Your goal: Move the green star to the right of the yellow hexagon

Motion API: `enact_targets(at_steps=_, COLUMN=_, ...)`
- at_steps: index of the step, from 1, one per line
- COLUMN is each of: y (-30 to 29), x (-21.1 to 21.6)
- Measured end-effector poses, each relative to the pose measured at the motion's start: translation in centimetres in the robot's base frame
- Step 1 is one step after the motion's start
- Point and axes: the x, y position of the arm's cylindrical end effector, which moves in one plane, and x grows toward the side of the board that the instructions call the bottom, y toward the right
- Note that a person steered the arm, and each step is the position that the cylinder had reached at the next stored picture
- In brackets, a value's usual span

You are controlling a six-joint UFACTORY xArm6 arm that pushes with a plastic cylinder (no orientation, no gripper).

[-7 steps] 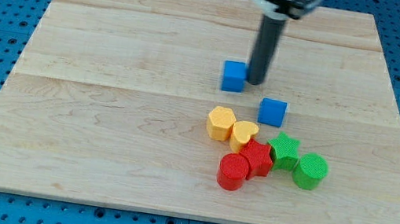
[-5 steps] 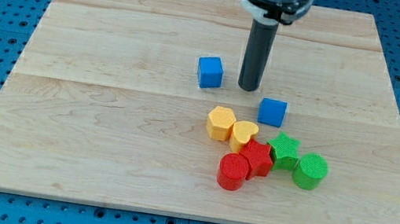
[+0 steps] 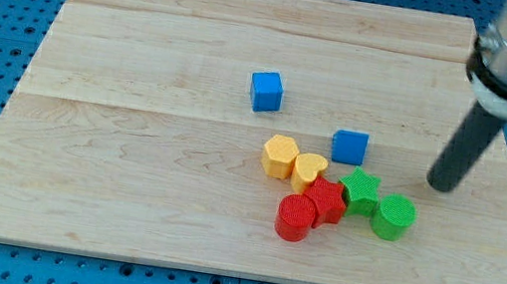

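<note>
Currently, my tip (image 3: pixel 442 186) is set on the wooden table (image 3: pixel 128 174); no gripper is fitted, so none can be judged. Left of my tip, the ribbed green star block (image 3: pixel 360 190) is wedged against the green cylinder (image 3: pixel 393 216) and red star (image 3: pixel 327 200), beyond the yellow heart (image 3: pixel 308 171) from the yellow hexagon block (image 3: pixel 280 155). Neighbours could be dragged along if a push is made.

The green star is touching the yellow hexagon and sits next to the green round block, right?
Not quite. In the camera view the green star touches the red star, not the yellow hexagon; the yellow heart lies between them. It does sit next to the green round block.
</note>
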Motion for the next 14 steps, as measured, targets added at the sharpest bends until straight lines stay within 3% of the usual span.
enact_targets(at_steps=2, y=-10.7, x=3.4)
enact_targets(at_steps=3, y=-11.1, x=3.3)
enact_targets(at_steps=5, y=-9.4, x=0.2)
enact_targets(at_steps=6, y=-12.1, x=-0.7)
enact_targets(at_steps=8, y=-23.3, x=-5.0)
enact_targets(at_steps=9, y=-24.0, x=-6.3)
enact_targets(at_steps=11, y=-24.0, x=-2.7)
enact_targets(at_steps=12, y=-22.0, x=-4.6)
enact_targets(at_steps=13, y=-15.8, x=-4.7)
enact_targets(at_steps=14, y=-15.0, x=0.0)
